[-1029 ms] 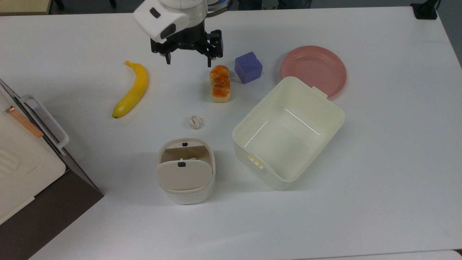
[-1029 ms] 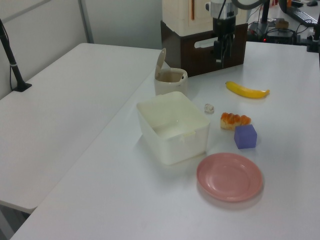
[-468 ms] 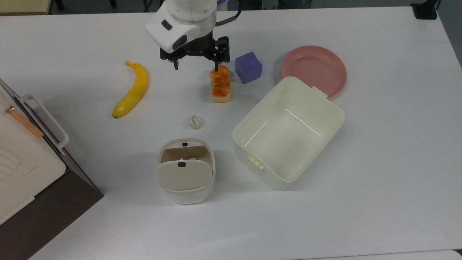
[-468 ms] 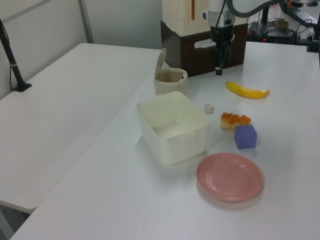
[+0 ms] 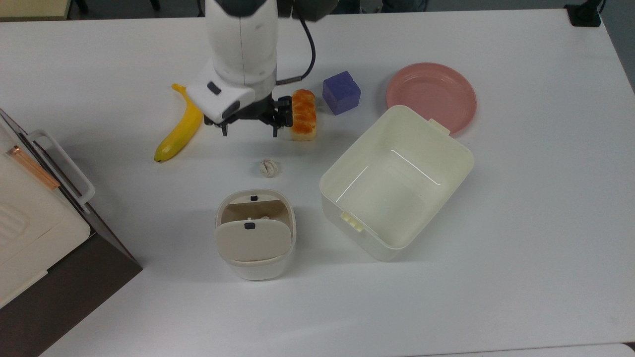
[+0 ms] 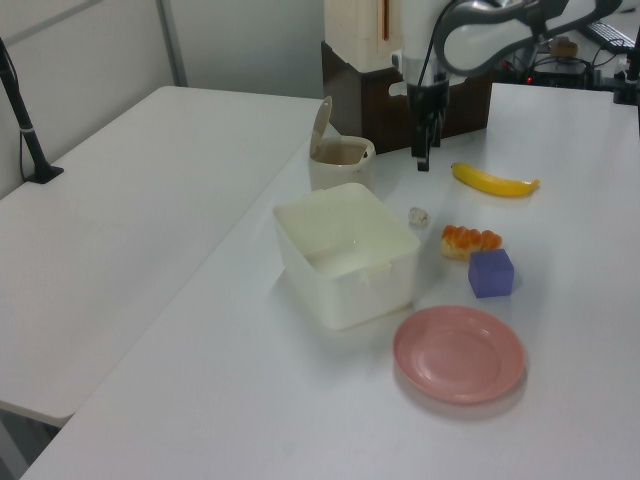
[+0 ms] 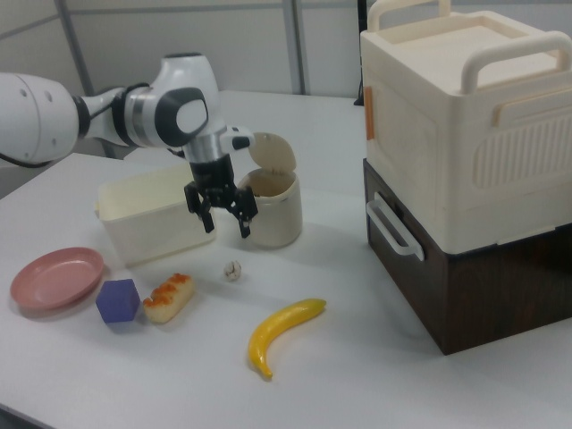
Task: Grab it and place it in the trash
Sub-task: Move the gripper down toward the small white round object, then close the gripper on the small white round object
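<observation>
The small off-white paper ball (image 5: 268, 168) (image 6: 418, 215) (image 7: 232, 270) lies on the white table between the bread loaf and the trash. The trash (image 5: 258, 270) (image 6: 340, 178) (image 7: 273, 213) is a small cream bin with its beige flap lid tipped up; it stands just below the ball in the top view. My gripper (image 5: 249, 133) (image 6: 422, 160) (image 7: 228, 229) hangs open above the table, a little above and left of the ball in the top view, between banana and loaf. Nothing is between its fingers.
A banana (image 5: 181, 126) lies at the gripper's left in the top view, an orange-glazed bread loaf (image 5: 303, 115) at its right. Further right are a purple block (image 5: 341, 92), a pink plate (image 5: 430, 96) and a large cream tub (image 5: 354, 233). A big cream box (image 5: 30, 218) occupies the left edge.
The gripper has travelled from the top view's upper edge down toward the ball, passing the loaf's end, and stays open. The ball and the trash have not moved.
</observation>
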Controlling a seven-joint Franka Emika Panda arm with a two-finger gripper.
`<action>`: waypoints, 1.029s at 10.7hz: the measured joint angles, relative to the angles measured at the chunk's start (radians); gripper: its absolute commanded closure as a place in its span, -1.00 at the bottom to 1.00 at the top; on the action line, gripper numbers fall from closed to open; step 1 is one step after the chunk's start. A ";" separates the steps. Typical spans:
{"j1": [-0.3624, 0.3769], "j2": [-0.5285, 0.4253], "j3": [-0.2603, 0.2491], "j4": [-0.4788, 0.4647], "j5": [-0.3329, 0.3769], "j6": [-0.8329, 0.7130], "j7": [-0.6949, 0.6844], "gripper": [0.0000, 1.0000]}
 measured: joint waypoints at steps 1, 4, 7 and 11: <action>0.005 0.025 0.000 0.000 0.000 0.005 -0.010 -0.67; 0.042 0.102 0.003 -0.010 -0.029 0.049 -0.015 -0.45; 0.047 0.155 0.002 -0.011 -0.043 0.118 -0.015 -0.11; 0.047 0.177 0.002 -0.011 -0.084 0.140 -0.015 0.47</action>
